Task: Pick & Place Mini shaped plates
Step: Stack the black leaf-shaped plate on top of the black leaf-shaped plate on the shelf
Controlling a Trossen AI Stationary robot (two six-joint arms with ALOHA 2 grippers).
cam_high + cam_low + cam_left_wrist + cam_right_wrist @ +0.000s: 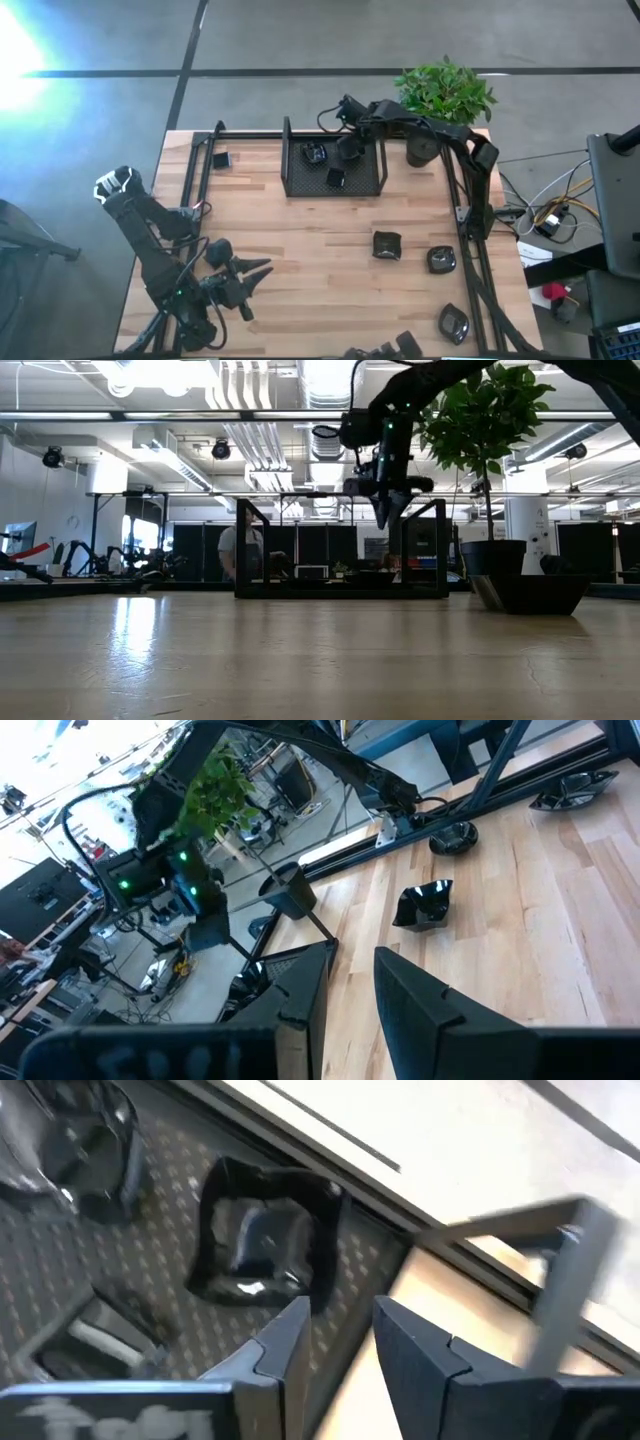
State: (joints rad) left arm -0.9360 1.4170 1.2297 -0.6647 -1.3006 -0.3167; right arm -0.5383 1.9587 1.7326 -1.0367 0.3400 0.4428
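A black mesh tray (pixel 300 185) stands at the table's far middle. Three small black glossy plates lie in it, one (pixel 316 153) at its far left, one at its far right and one (pixel 336 178) near its front. In the right wrist view the nearest one (pixel 262 1240) rests on the mesh floor. My right gripper (pixel 347 150) hangs over the tray, open and empty, fingers pointing down (pixel 385 510). Three plates (pixel 387 245) (pixel 441 260) (pixel 453 323) lie on the table's right part, and one (pixel 220 160) at the far left. My left gripper (pixel 255 270) waits open near the front left.
A black plant pot (pixel 420 150) with a green plant (pixel 445 90) stands just right of the tray, beside my right arm. Black frame rails (pixel 470 260) run along the table's right and left sides. More dark things (pixel 385 350) lie at the near edge.
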